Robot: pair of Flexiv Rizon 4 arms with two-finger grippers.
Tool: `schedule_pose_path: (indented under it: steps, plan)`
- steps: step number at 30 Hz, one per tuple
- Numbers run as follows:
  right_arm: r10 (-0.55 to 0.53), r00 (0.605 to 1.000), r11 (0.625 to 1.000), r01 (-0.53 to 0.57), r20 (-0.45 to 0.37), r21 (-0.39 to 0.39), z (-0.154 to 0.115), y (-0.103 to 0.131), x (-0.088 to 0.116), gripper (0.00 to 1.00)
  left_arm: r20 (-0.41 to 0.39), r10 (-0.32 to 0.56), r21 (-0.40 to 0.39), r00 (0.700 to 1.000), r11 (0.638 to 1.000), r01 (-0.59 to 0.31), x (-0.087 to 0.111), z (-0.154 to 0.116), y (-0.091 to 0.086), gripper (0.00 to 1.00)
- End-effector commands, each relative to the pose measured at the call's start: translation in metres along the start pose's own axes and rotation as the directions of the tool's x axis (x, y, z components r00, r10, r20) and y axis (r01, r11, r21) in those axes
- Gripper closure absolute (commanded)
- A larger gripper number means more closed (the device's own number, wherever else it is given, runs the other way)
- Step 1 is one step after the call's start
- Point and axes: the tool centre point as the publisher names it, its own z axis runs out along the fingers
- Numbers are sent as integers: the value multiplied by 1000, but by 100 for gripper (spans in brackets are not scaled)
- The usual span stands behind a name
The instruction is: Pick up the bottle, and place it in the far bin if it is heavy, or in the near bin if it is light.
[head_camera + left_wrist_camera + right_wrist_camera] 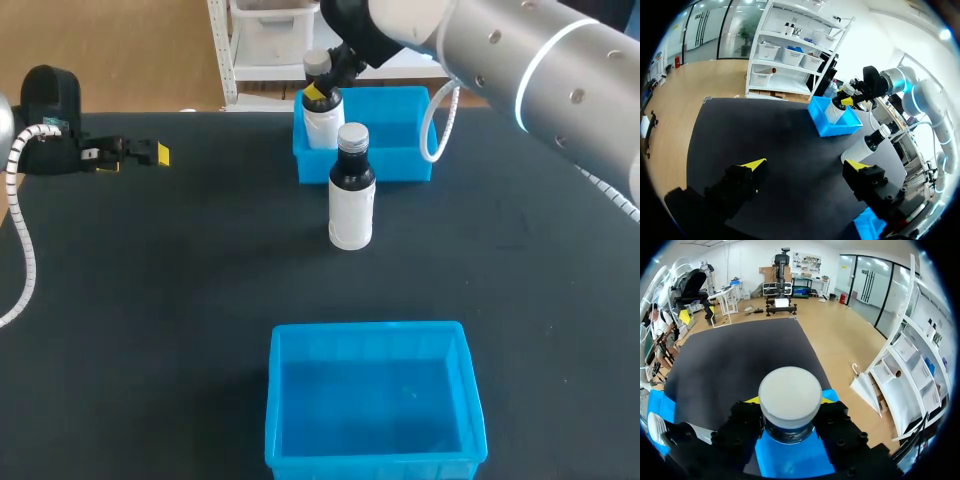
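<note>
A white bottle [322,122] with a dark neck and grey cap [790,394] stands upright in the left part of the far blue bin [400,135]. My right gripper [320,88] is shut on its neck, one yellow-tipped finger on each side. I cannot tell whether the bottle rests on the bin's floor [790,462]. A second, similar bottle [351,190] stands upright on the black table, just in front of the far bin. The near blue bin [375,400] holds nothing. My left gripper [140,153] is open far to the left, with nothing between its fingers [754,164].
The black table [180,300] spreads between the two bins and to both sides. The left wrist view takes in the far bin [832,127], the held bottle [836,109], the standing bottle [865,145] and a corner of the near bin [867,226].
</note>
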Motion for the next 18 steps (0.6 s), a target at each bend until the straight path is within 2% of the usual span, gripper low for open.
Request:
schedule_pose_path:
  steps: [1, 2, 3, 4, 18]
  plan:
    - [2, 1000, 954, -7, -17, -299, 13, -12, 1, 67, 0, 0, 0, 1000, 1000, 0, 0, 0, 0, 0]
    - [3, 1000, 954, -8, -19, -298, 13, -12, 1, 53, 0, 0, 0, 1000, 1000, 0, 0, 0, 0, 0]
    - [3, 1000, 955, -9, -22, -296, 13, -12, 1, 16, 0, 0, 0, 1000, 1000, 0, 0, 0, 0, 0]
    - [3, 1000, 955, -10, -24, -295, 13, -12, 1, 0, 0, 0, 0, 1000, 1000, 0, 0, 0, 0, 0]
    - [11, 1000, 962, -15, -17, -274, -1, -18, -2, 0, 0, 0, 0, 1000, 1000, 0, 0, 0, 0, 0]
